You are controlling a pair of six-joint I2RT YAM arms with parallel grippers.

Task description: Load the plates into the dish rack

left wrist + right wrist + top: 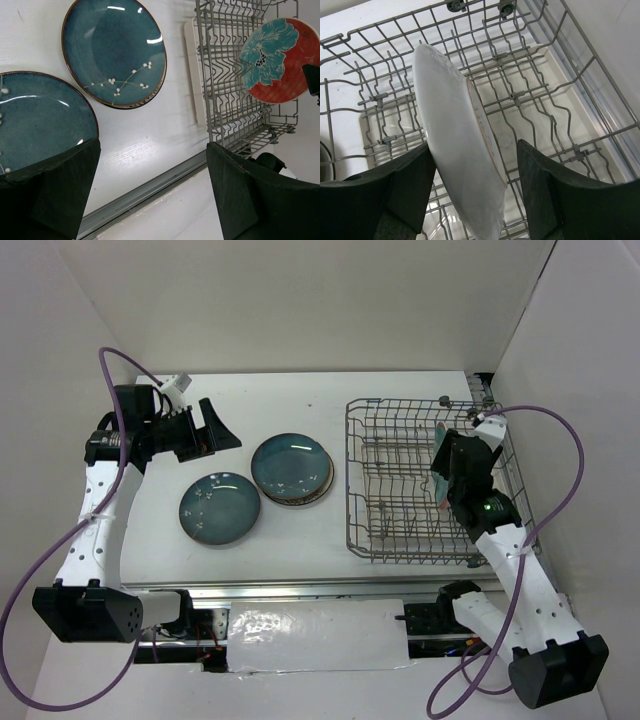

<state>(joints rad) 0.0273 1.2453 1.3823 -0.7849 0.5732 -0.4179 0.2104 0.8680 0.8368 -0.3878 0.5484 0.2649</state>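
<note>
The grey wire dish rack (pixel 400 530) stands at the right of the table. The red plate with a turquoise flower (pixel 280 60) stands on edge inside it, tilted between the tines; the right wrist view shows its white underside (pixel 455 150). My right gripper (pixel 443 475) is open with a jaw on each side of that plate, and a gap shows at the right finger (pixel 545 190). One teal speckled plate (pixel 220 507) lies flat on the table. The other teal plate (pixel 290 465) lies on the cream plate (pixel 303 501), of which only a rim shows. My left gripper (pixel 215 440) is open and empty, left of the plates.
A white drip tray (pixel 191 75) lies under the rack (pixel 225 75). A grey metal rail (pixel 150 187) runs along the table's near edge. White walls close in the back and right side. A purple cable (pixel 560 440) loops beside the rack.
</note>
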